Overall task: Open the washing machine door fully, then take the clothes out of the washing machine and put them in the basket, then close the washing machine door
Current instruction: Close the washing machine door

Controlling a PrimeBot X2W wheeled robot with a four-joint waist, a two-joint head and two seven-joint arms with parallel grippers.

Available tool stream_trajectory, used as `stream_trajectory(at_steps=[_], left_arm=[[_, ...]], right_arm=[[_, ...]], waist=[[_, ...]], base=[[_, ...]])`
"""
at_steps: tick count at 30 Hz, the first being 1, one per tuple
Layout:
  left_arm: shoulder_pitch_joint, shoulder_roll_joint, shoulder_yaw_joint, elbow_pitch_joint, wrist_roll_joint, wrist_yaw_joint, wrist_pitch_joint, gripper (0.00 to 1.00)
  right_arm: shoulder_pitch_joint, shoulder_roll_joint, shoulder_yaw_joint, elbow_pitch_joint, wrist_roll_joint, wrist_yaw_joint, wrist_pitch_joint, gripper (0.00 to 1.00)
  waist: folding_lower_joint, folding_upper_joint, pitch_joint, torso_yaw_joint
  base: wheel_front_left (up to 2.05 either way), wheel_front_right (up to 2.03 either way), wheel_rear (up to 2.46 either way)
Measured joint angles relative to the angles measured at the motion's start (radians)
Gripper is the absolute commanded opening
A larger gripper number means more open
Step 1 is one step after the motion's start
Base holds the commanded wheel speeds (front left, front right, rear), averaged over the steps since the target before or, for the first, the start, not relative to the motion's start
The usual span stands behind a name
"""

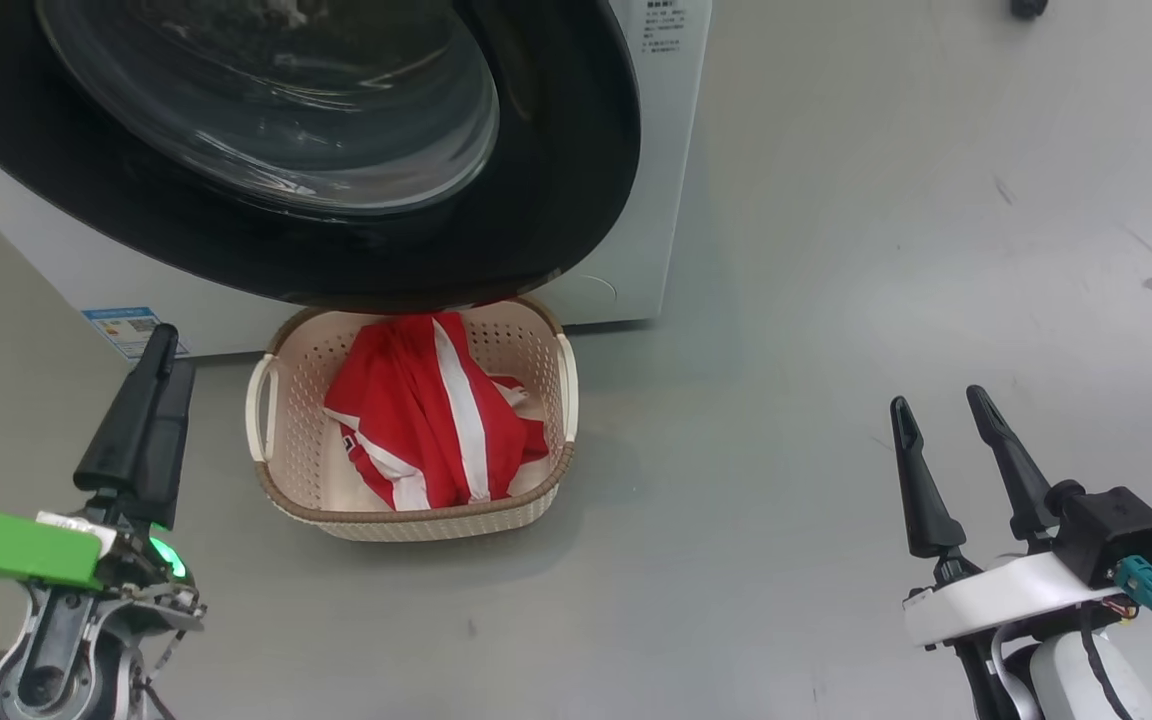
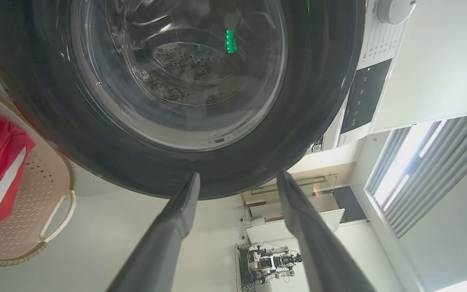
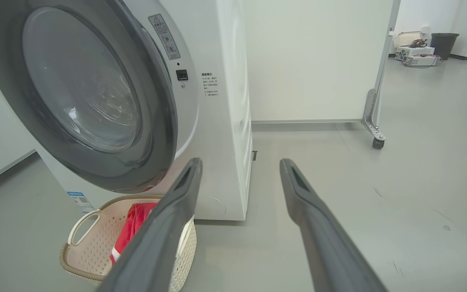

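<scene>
Grey floor [image 1: 836, 300] all round, bit scuffed, nothing fancy. So, the clothes [image 1: 416, 420]: red with white stripes, bunched in a heap inside the basket [image 1: 416, 522], which sits on the floor right against the foot of the washing machine [image 1: 656, 150]. From the left gripper [image 1: 164, 340] the basket is just off to its right and a touch ahead. From the right gripper [image 1: 937, 398] it's well over to the left, with bare floor between them.

Washing machine door [image 1: 556, 200], the big black-rimmed one with the glass bowl, hangs over the back edge of the basket. It's up and ahead of the left gripper, and in the left wrist view those fingers [image 2: 176, 227] point at the lower part of the rim without touching it. In the right wrist view the door stands open, out from the machine's front, so it's not latched.

Both grippers are spread wide and holding nothing. The left one is side-on in the head view, but its wrist view shows a clear gap between the fingers.

Small blue label [image 1: 126, 330] on the machine front is right by the left fingertips. Past the right gripper's fingers there's a white panel on castors [image 3: 318, 61].
</scene>
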Motion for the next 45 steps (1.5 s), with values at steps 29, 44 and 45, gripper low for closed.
stream_trajectory(at_steps=[29,44,45], left_arm=[[0.293,0.160,-0.099,-0.164,0.746,-0.001,-0.256,1.00],[0.351,0.150,-0.185,-0.151,1.082,0.126,-0.393,1.00],[0.353,0.148,-0.189,-0.148,1.091,0.135,-0.395,1.00]], right_arm=[[0.090,-0.008,0.005,-0.038,-0.007,-0.018,0.009,1.00],[0.124,-0.009,0.015,-0.050,-0.009,-0.028,0.020,1.00],[0.126,-0.008,0.015,-0.050,-0.009,-0.028,0.022,1.00]], waist=[[0.0000,0.0000,-0.152,0.098],[0.0000,0.0000,-0.157,0.093],[0.0000,0.0000,-0.157,0.093]], base=[[0.00,0.00,0.00],[0.00,0.00,0.00],[0.00,0.00,0.00]])
